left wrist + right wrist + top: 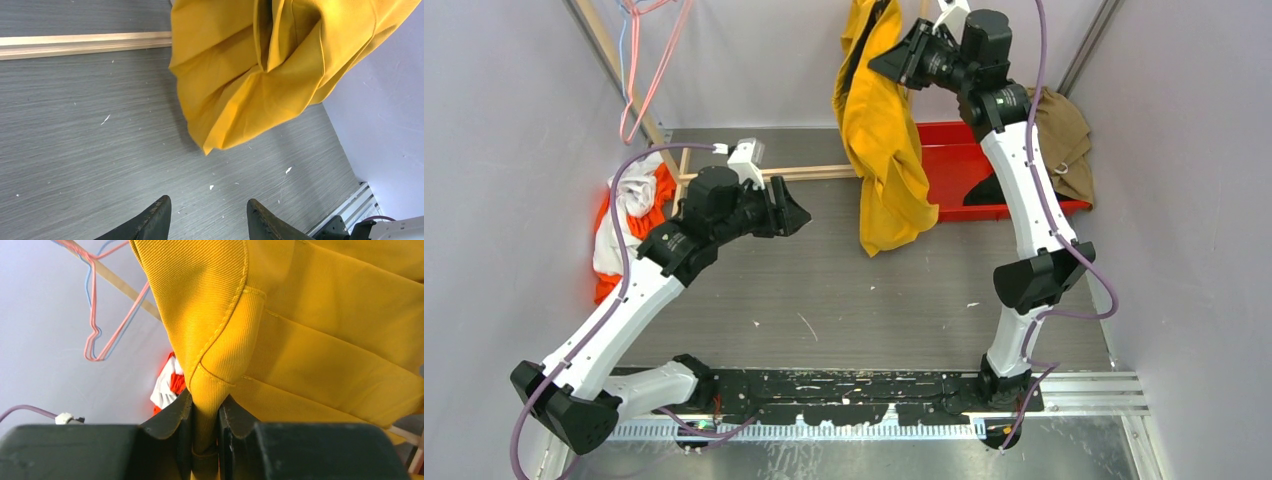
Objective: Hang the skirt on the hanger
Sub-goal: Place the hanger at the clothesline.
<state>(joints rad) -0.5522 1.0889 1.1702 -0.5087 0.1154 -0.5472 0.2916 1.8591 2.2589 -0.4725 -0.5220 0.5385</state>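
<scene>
The yellow skirt [884, 150] is pinched at a fold by the right tool [205, 412] above the bench [75, 140], while the left tool [207, 217] is spread apart, empty, near its hem.

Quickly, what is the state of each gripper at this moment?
Left gripper: open, holding nothing.
Right gripper: closed on a fold of the yellow skirt.
</scene>
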